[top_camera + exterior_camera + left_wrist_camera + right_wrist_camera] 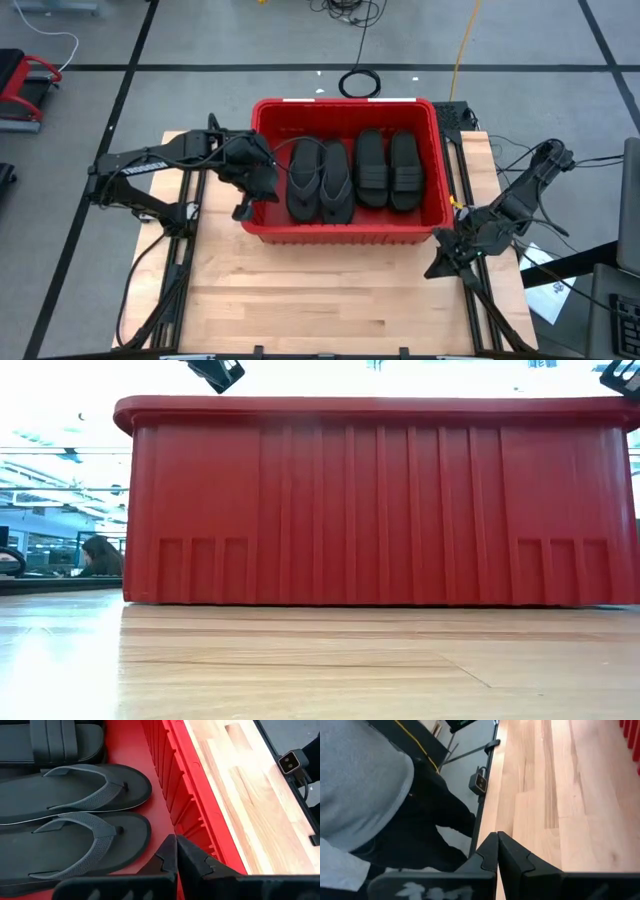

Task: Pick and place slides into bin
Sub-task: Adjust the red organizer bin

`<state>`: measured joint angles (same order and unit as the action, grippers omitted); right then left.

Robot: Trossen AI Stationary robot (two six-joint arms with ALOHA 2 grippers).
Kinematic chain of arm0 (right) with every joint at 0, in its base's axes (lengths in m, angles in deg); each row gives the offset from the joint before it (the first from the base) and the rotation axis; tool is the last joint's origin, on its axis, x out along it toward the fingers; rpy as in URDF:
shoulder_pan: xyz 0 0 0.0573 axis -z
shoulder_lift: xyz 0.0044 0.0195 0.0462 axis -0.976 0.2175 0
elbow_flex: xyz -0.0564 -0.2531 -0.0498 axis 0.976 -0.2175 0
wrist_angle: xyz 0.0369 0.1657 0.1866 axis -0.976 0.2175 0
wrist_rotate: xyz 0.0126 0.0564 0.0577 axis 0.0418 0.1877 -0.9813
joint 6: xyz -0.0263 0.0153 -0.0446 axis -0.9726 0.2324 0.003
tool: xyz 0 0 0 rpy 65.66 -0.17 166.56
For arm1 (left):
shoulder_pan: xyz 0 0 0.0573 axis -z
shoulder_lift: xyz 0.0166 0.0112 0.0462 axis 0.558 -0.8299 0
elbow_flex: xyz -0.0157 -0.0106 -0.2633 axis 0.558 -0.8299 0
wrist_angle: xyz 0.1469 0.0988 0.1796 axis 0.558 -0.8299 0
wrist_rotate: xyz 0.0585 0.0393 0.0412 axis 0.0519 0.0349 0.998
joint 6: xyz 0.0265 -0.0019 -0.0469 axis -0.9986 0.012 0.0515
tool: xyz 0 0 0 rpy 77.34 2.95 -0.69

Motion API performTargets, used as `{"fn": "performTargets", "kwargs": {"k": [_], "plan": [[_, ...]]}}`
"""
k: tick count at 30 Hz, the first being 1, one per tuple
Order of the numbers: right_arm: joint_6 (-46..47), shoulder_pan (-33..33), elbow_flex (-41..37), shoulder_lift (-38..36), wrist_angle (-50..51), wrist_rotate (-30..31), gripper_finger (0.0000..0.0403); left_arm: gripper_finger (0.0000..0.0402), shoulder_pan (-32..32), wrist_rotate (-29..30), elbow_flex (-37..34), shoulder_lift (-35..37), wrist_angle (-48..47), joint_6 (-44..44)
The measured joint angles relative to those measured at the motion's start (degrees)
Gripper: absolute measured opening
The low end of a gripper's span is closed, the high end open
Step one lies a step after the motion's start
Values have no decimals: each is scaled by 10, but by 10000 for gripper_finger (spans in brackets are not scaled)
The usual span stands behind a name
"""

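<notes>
The red bin (345, 232) stands in the middle of the table. Flat on its floor lie two thong slides (305, 182) (336, 184) side by side, and right of them two band-strap slides (372, 168) (405, 172). In the left wrist view the thong pair (75, 790) (70, 842) lies just past my fingers. My left gripper (244, 211) (176, 854) hangs shut and holds nothing, over the bin's near left corner and above the rim. My right gripper (436, 268) (496, 851) is shut with nothing in it, over the bare wood just off the bin's near right corner.
Bare wood (330, 300) stretches from the bin to the table's near edge. A person in a grey top and dark trousers (380, 795) stands close to the table edge by my right gripper. Small cameras on stands (290, 762) (479, 782) sit at the table's edge.
</notes>
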<state>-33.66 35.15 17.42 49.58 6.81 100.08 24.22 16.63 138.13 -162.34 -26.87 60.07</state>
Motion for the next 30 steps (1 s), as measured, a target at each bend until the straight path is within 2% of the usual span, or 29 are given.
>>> {"fn": "performTargets", "kwargs": {"k": [3,6,10,12,14,16,19,22,23,26,30], "plan": [[-5,-2,0,0,-18,13,0,2,2,0,0,-1,-2,0],[-63,-9,27,14,-1,50,0,3,11,-13,0,0,-5,-2],[-123,-8,95,44,88,120,0,1,47,-18,0,0,-7,-26],[-142,-9,135,55,149,168,0,2,60,5,0,0,-7,-21],[-141,-9,175,63,210,242,0,1,65,38,0,0,2,4],[-110,-8,206,67,289,312,0,1,65,76,0,2,23,25],[-14,-5,256,64,437,407,0,1,60,135,0,20,38,39],[87,13,285,64,598,434,0,0,45,159,0,37,40,62],[107,21,288,64,611,445,0,1,41,160,0,38,44,74],[20,62,278,40,588,472,0,0,34,157,0,47,49,105],[-28,136,265,18,606,503,0,1,38,156,0,52,59,129]]}}
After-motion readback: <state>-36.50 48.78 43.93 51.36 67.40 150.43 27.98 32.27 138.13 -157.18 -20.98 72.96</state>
